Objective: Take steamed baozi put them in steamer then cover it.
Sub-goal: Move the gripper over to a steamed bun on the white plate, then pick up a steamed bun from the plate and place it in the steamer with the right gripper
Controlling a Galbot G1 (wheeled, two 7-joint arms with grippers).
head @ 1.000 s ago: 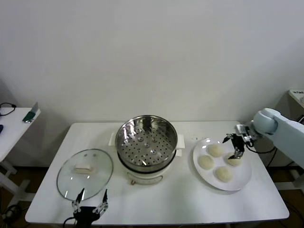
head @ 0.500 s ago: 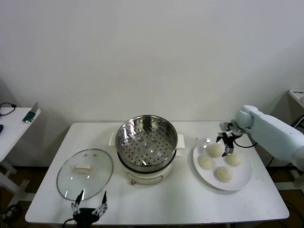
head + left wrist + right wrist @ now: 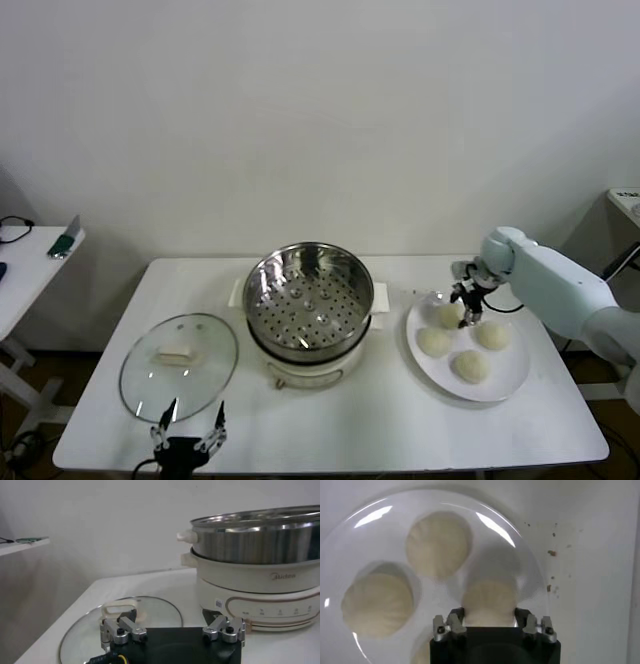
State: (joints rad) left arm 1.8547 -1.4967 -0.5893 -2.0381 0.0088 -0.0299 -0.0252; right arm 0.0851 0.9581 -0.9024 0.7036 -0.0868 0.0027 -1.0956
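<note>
My right end effector (image 3: 489, 625), fingers spread, sits straight over the plate's (image 3: 505, 379) far baozi (image 3: 489, 600), seemingly straddling it; left end effector (image 3: 172, 632) idles, spread.

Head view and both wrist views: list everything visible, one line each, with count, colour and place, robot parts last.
steamed baozi: four, cream-white, on the plate.
plate: one, white, table's right side.
steamer: one, steel pot on cream-white base, table centre, tray empty, uncovered.
glass lid: one, clear with cream handle, flat on the table left of the steamer.
table: one, white.
side table: one, white, far left, holding a small green object.
left claw: dark, open, at the table's near edge by the lid.
right claw: dark, open, above the plate's far bun.
</note>
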